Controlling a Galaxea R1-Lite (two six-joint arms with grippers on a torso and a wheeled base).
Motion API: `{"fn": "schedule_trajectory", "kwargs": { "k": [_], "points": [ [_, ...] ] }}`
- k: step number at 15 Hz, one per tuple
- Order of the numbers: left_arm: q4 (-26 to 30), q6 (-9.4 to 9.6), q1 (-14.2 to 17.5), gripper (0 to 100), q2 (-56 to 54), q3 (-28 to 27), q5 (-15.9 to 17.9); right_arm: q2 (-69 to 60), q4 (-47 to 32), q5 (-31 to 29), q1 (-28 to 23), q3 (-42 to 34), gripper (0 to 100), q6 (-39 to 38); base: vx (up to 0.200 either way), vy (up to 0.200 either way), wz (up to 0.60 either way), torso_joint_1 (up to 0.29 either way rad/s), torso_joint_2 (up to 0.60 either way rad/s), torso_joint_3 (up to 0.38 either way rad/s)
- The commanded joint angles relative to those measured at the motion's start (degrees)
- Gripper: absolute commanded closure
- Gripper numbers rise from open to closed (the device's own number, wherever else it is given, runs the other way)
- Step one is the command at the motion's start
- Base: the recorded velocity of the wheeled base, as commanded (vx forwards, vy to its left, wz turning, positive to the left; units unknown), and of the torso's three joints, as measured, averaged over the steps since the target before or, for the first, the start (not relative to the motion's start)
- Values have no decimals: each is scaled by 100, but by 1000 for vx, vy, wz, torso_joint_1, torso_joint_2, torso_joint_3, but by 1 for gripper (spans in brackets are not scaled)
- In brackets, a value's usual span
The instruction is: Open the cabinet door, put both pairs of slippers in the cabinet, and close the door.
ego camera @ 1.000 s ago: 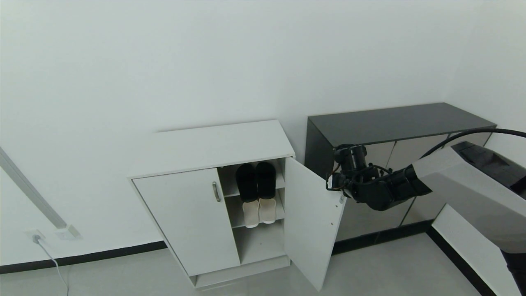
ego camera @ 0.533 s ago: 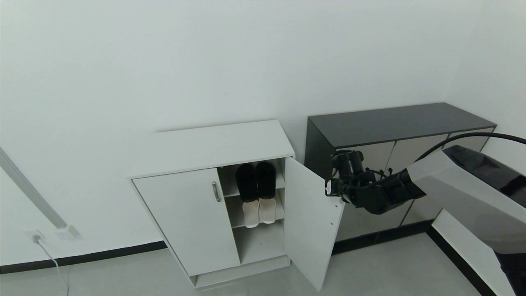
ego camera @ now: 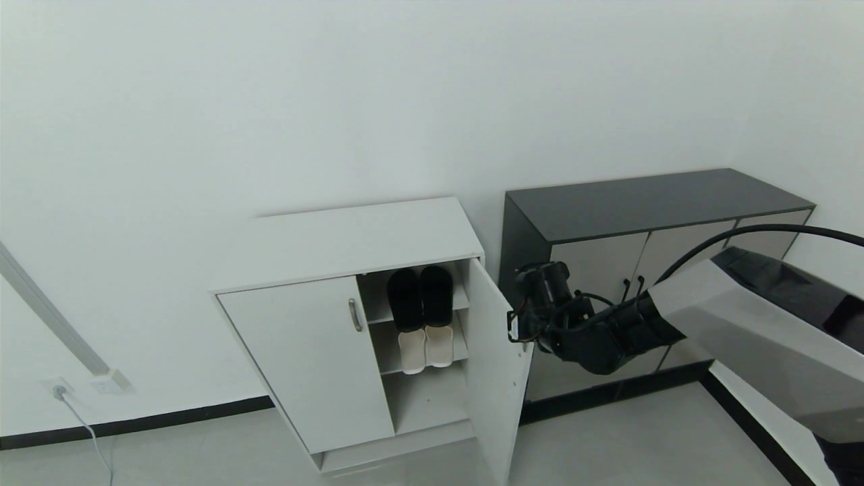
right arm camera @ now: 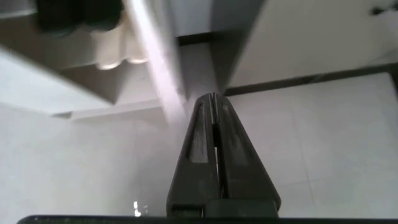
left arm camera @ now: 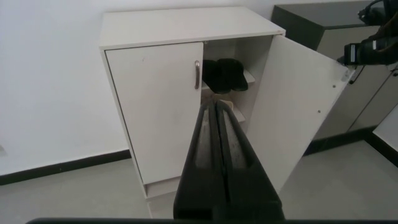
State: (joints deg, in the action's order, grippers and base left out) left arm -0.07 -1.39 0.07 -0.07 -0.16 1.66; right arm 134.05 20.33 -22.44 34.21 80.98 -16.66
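Head view: the cabinet point(ego camera: 351, 243) has its right door point(ego camera: 496, 364) half open, and the right end effector point(ego camera: 516, 325) seemingly touches the door's outer face. Inside, the black slippers point(ego camera: 420, 297) sit on the shelf above the white slippers point(ego camera: 425, 347).
Left wrist view: the left end effector point(left arm camera: 216, 107), fingers together, faces the cabinet.
Right wrist view: its fingers point(right arm camera: 202, 137) are pressed together.

My right arm point(ego camera: 742, 317) has a silver-white shell, a black wrist point(ego camera: 607, 337) (thin wires point(ego camera: 588, 298) looped over it) and a thick black cable point(ego camera: 776, 227). My left gripper point(left arm camera: 216, 107) and right gripper point(right arm camera: 214, 98) are black wedges.
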Motion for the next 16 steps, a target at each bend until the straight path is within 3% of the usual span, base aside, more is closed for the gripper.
{"fn": "schedule_trajectory", "kwargs": {
  "k": [1,7,11,16],
  "points": [
    [-1,-2,1,100,7,-2,1,-327,-3,-6,429,-241,100,-74,0,0,0,0,0,0],
    [-1,-2,1,100,7,-2,1,-889,6,29,930,-742,100,-83,0,0,0,0,0,0],
    [-1,-2,1,100,7,-2,1,-1293,348,478,1018,-1454,100,295,0,0,0,0,0,0],
    [-1,-2,1,100,7,-2,-8,-1337,348,504,1141,-1559,100,357,0,0,0,0,0,0]
  ]
}}
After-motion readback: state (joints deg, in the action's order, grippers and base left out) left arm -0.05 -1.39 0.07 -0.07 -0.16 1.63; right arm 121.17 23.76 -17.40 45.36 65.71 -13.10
